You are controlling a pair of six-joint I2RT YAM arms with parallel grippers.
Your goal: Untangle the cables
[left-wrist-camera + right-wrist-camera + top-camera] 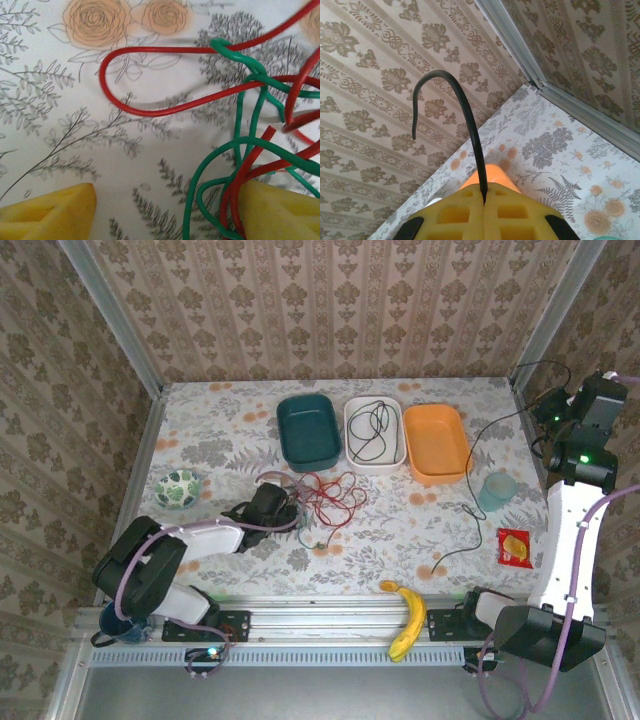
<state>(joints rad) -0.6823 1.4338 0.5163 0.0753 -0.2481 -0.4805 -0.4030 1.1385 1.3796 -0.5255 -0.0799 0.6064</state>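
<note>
The left fingers (288,512) are spread and empty at centre-left of the tabletop (420,530), beside the knotted red cable (160,49) and green cable (235,54). The black cable (440,73) is clamped between the clenched right fingers (484,207), seen at the upper right from above, its slack trailed down and to the left.

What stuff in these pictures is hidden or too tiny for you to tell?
- Left wrist view: the red cable and green cable run off the right and bottom edges, so their ends are cut off.
- Right wrist view: the black cable slips between the right gripper's shut fingers, which hide the rest.
- Top view: the red packet's print is too small to read.
</note>
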